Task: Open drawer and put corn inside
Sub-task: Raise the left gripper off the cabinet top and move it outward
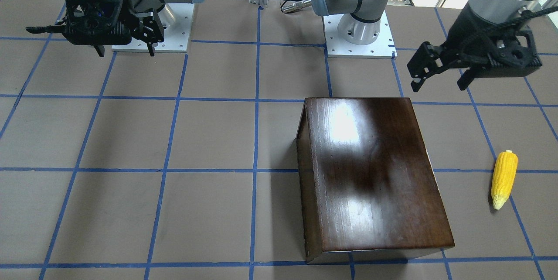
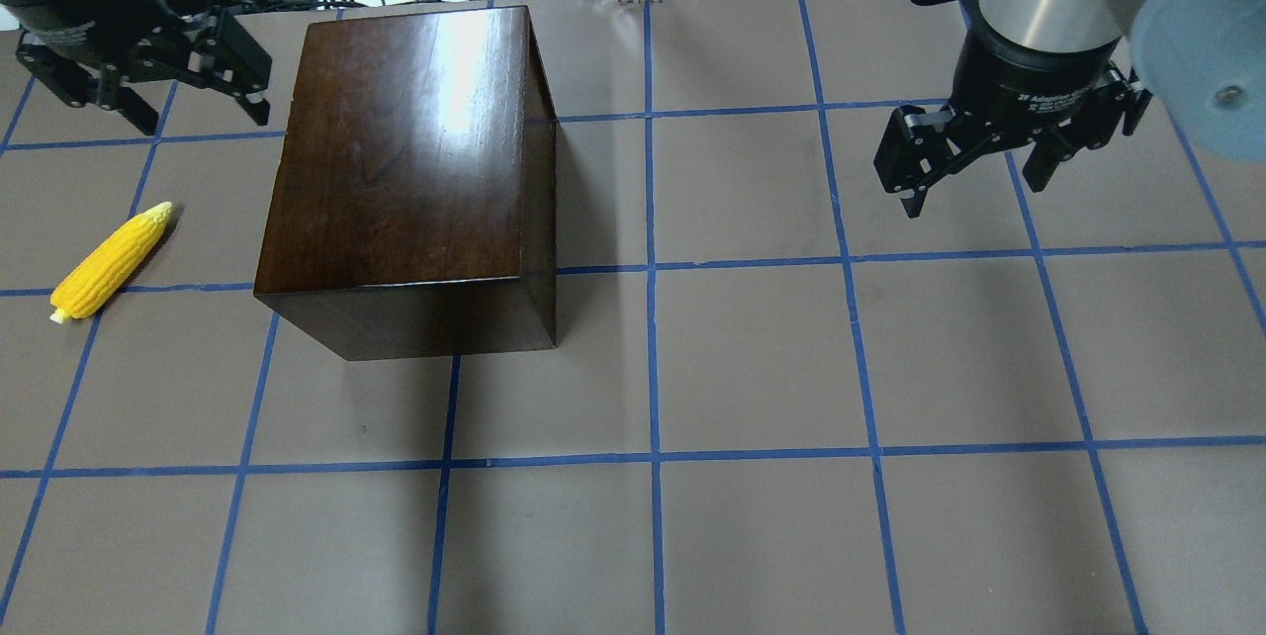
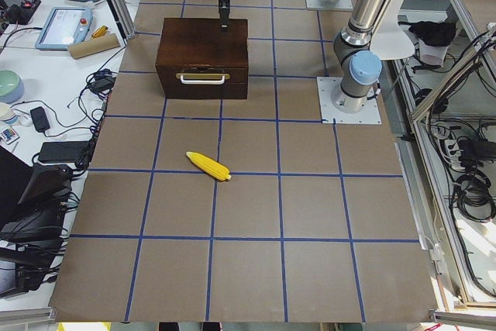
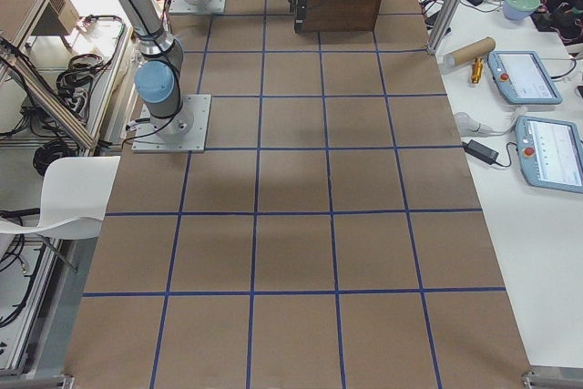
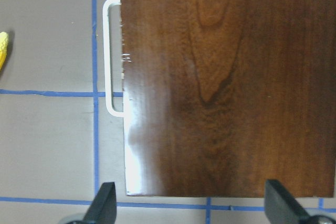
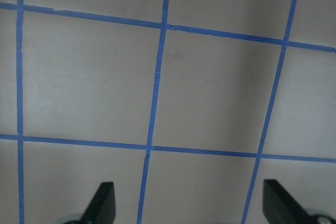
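Yellow and bumpy, the corn (image 2: pixel 109 261) lies flat on the brown table (image 2: pixel 752 358), out in front of the drawer's face. It touches nothing and is well apart from both my pincers. My left gripper (image 2: pixel 198 111) hangs above the dark wooden box (image 2: pixel 406 150), fingers spread wide and holding nothing. In its wrist view the corn is only a sliver at the left border, beyond the pale metal pull (image 5: pixel 112 56). The drawer (image 3: pixel 203 79) sits shut, its front flush with the box. My right gripper (image 2: pixel 974 190) is spread and empty too, over the blue-taped table on the box's other side. White print on its collar begins "2F Adaptive"; the rest is too small to read.
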Available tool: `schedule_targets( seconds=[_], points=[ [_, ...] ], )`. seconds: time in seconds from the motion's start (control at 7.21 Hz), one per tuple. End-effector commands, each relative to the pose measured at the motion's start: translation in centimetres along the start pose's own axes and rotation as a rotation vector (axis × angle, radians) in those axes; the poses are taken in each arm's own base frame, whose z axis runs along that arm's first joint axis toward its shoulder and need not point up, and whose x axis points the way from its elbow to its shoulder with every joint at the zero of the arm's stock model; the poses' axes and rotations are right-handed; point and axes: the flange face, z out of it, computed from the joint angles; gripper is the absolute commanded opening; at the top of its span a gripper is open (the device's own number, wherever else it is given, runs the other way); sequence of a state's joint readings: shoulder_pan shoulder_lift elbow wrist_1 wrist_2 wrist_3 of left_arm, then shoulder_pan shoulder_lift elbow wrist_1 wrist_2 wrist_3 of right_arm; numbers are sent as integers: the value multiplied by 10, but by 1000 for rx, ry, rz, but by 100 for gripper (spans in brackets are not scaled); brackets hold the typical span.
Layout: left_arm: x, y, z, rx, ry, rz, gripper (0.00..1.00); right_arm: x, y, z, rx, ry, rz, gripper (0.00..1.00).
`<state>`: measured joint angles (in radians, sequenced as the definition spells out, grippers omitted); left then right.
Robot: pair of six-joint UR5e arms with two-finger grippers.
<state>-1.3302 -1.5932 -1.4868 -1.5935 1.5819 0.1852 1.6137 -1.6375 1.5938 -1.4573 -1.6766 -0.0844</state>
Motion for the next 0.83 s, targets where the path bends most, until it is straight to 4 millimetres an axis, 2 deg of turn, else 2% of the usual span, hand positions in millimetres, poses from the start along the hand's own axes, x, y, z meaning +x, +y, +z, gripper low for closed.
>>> schedule_targets(
  seconds=[0.0, 0.14, 0.28, 0.42, 0.69],
  points=[
    [-98, -7, 14, -32, 1, 57, 100, 0, 0, 0, 1, 0, 0, 100],
    [-137, -7, 24, -48, 6, 118, 100, 0, 0, 0, 1, 0, 0, 100],
    [-164, -10, 34, -58, 13, 146, 100, 0, 0, 0, 1, 0, 0, 100],
    [-180, -15, 51, -78, 27, 150, 100, 0, 0, 0, 1, 0, 0, 100],
    [-192, -39, 107, -130, 68, 131, 100, 0, 0, 0, -1, -2, 0, 100]
  ],
)
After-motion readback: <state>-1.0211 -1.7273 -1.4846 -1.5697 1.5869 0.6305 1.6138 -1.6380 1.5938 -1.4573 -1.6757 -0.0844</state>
